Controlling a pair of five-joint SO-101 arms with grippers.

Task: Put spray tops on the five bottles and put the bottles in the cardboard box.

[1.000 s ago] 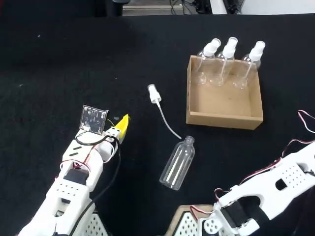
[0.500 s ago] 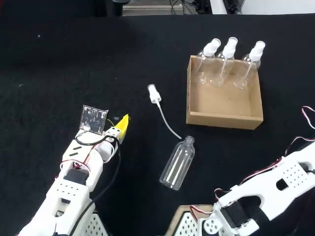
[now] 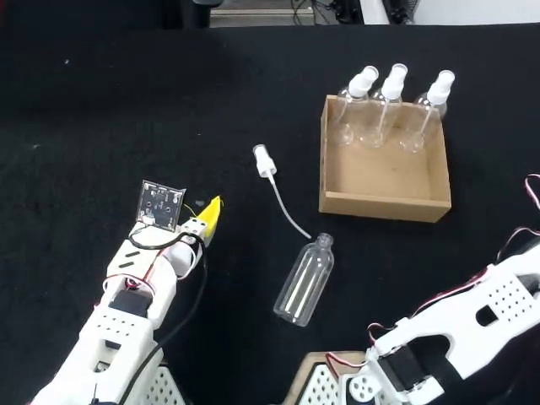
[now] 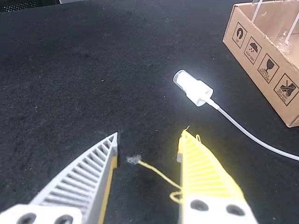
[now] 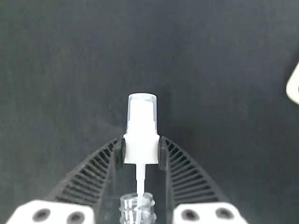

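Across the counter [image 3: 126, 84] almost nothing has stirred. The cardboard box [image 3: 384, 205] with its three capped bottles [image 3: 377, 118], the left arm [image 3: 126, 312], the bare bottle [image 3: 305, 278] lying on its side and the loose spray top [image 3: 265, 160] beyond its neck all sit as before. Only my right arm [image 3: 472, 321] has drifted slightly towards the near right edge. I read that as a small adjustment, with two bottles still to finish. The right gripper [image 5: 139, 151] is clamped on a held spray top [image 5: 141, 126], its stem running into a bottle neck [image 5: 136, 205] directly below. The left gripper [image 4: 148, 137] hangs open over the counter, the loose spray top near it but apart.
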